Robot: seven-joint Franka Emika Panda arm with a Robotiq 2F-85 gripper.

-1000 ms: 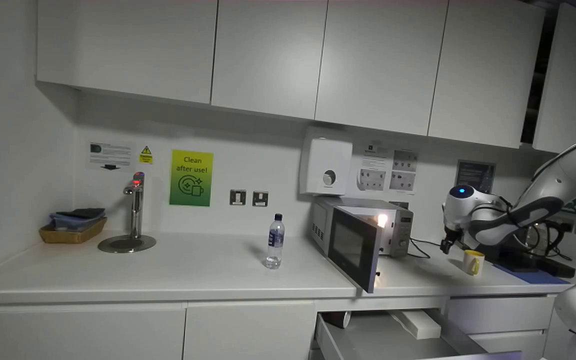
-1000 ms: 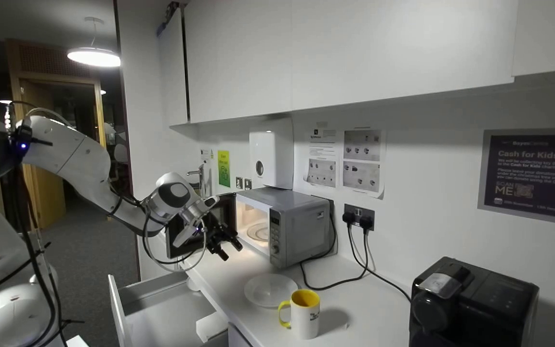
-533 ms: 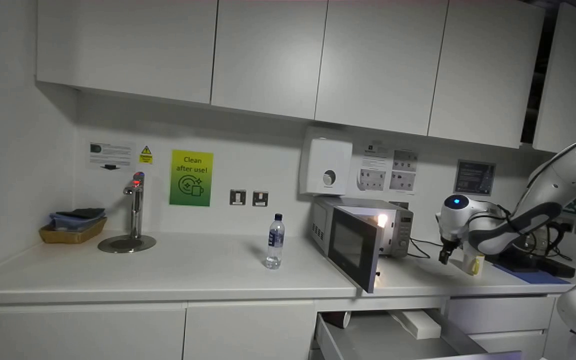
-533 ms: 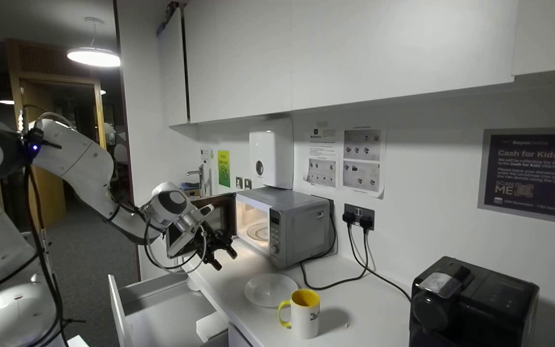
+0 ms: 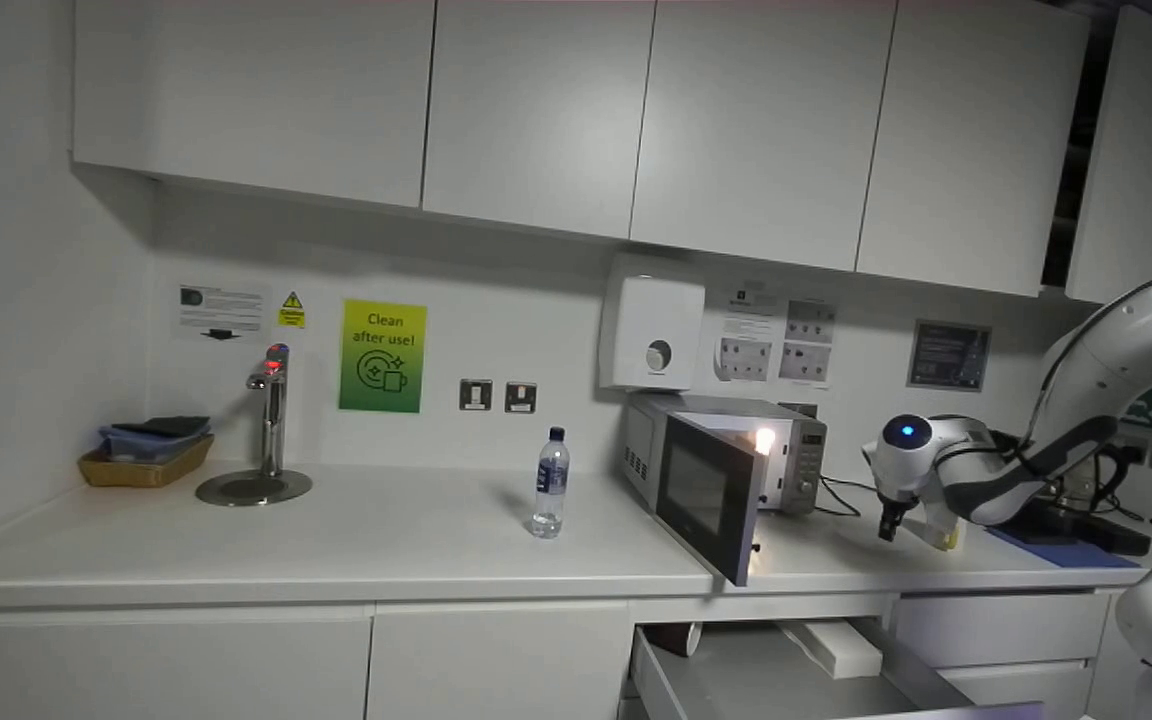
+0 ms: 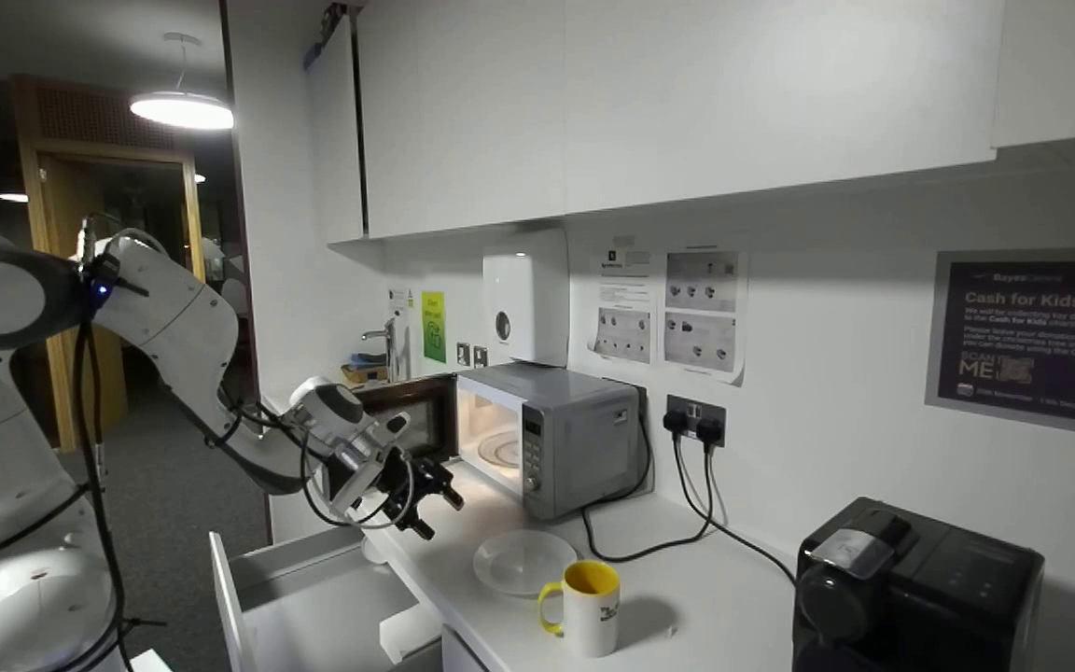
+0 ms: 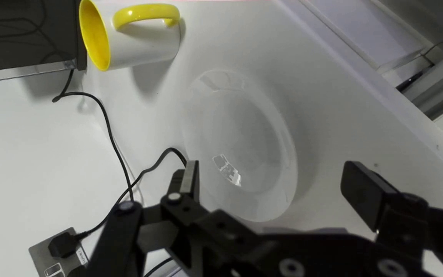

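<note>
**Wide-parted pincer [image 6: 439, 516] above a pale plate [image 7: 240, 134]; the low rim looks the likeliest trouble**

The pincer hangs with its fingers [image 7: 360, 188] spread well apart, grasping nothing; it appears to touch neither the plate nor the counter [image 7: 333, 127]; the plate lies flat, below and ahead of it, and in the wrist view sits off-centre, nearer one finger than the other. Beyond the plate from the pincer stands a white mug [image 7: 148, 44], yellow inside and at the handle, upright, near the plate but apart from it; beside and behind the pincer is the microwave [image 6: 584, 448], lit inside, its door [image 5: 706, 495] swung out; below the pincer, under the counter's edge, a drawer [image 6: 323, 597] is pulled out.

As I judge it, a low, lopsided approach could land one fingertip on the rim, tipping the plate or jamming against the counter; the plate's glossy surface may give poor grip, so a sideways nudge could slide it away from the pincer into the mug, or over the edge towards the drawer; a careless swing backward could knock the arm [image 6: 174, 313] against the door.
</note>
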